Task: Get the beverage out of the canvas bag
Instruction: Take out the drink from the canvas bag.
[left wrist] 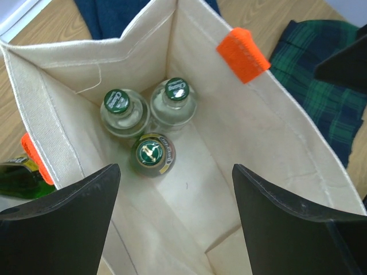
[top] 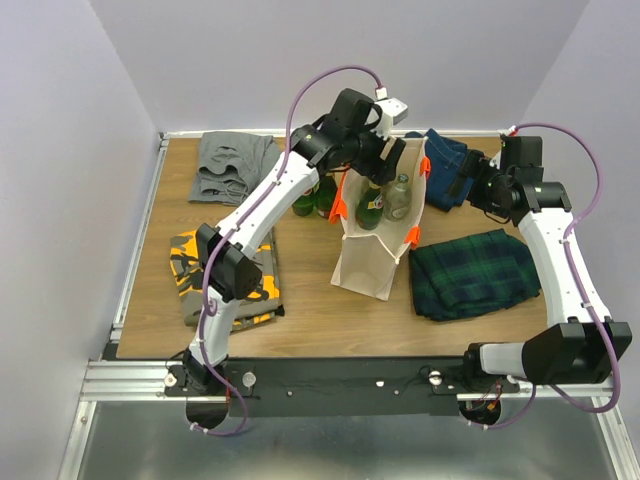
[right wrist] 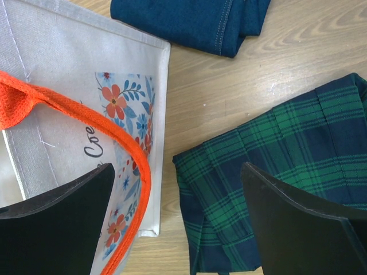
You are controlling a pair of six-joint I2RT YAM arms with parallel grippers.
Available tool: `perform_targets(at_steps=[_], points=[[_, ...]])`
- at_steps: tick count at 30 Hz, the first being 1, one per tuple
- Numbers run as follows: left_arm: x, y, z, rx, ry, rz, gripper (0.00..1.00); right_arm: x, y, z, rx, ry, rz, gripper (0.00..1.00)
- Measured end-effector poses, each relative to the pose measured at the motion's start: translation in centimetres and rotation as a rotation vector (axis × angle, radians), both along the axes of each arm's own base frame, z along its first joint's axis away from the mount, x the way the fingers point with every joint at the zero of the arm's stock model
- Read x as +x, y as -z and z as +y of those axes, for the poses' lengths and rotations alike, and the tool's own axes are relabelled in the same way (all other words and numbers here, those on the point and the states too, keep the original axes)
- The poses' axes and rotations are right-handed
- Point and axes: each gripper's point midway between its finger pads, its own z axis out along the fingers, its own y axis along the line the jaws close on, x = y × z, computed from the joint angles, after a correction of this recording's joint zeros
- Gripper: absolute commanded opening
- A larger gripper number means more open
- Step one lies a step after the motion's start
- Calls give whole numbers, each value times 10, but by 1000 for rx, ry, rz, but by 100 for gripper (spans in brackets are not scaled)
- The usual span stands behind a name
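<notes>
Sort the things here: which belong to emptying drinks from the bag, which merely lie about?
Job: canvas bag, three bottles inside it, left gripper.
Lying about: plaid cloth, denim garment, grey shirt, orange camouflage garment, green bottles beside the bag.

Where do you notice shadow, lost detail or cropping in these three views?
Top external: even, soft light, only faint shadows, the canvas bag sharp. Left wrist: the bottles crisp deep in the bag, the left gripper featureless black. Right wrist: the plaid cloth sharp, the right gripper equally dark, cropped by the frame.

Plaid cloth (top: 472, 272), jeans (top: 445, 157), grey shirt (top: 232, 165) and camouflage garment (top: 185, 262) lie folded.
</notes>
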Motion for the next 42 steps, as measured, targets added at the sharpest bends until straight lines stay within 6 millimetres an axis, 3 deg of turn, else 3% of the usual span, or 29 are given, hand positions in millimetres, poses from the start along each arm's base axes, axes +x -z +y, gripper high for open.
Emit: perform_targets(at_steps=[7, 19, 27, 42], points=[[10, 18, 9, 59, -67, -2, 83, 1, 2, 0, 0, 0, 5, 100], [21, 41, 6, 93, -96, 12, 78, 4, 2, 0, 0, 0, 10, 100], [31, 45, 8, 94, -153, 4, 72, 5, 2, 0, 0, 0, 9, 100], [39, 54, 3, 74, -192, 18, 70, 5, 2, 0, 0, 1, 10, 100]])
